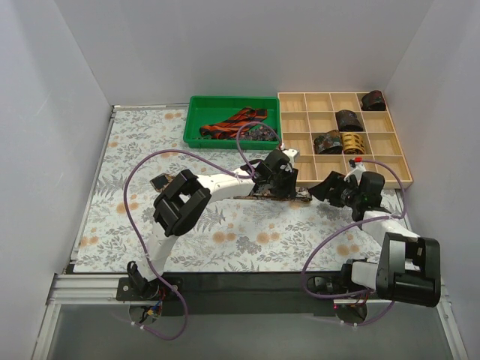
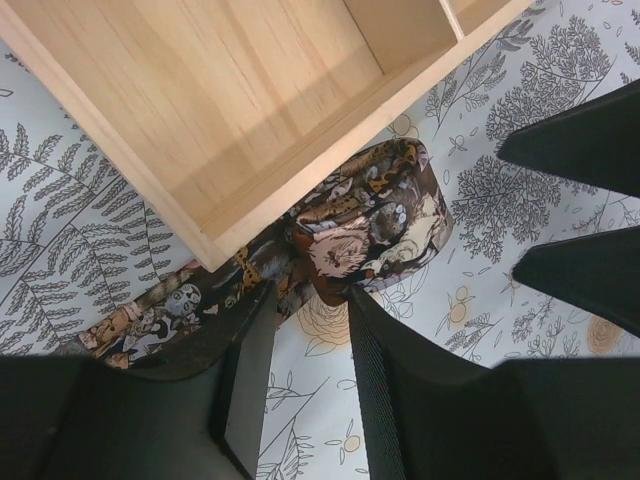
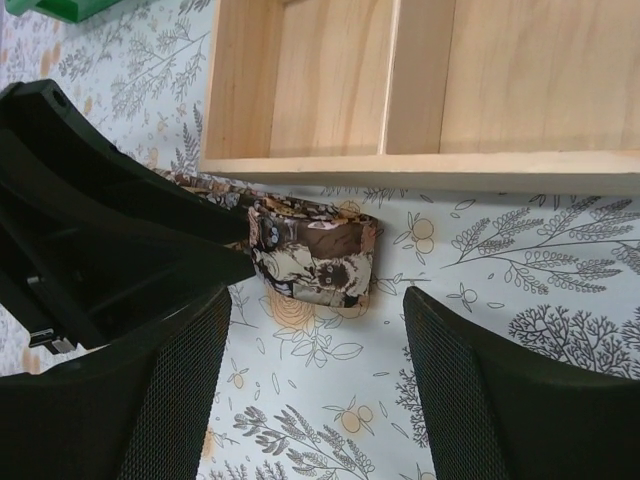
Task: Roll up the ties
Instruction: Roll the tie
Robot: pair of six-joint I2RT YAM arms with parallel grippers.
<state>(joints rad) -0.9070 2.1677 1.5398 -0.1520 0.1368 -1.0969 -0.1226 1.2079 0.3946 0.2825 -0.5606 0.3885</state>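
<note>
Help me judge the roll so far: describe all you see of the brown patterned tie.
The tie is soft fabric, dark with a brown-gold and cream print. One end is folded into a loose, flattish first turn; the rest trails flat on the floral cloth beside the wooden tray's wall. The left gripper straddles it; the right gripper faces the folded end, apart.

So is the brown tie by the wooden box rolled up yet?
Only started: one end of the tie is folded over itself, and the rest trails flat beside the wooden box.
</note>
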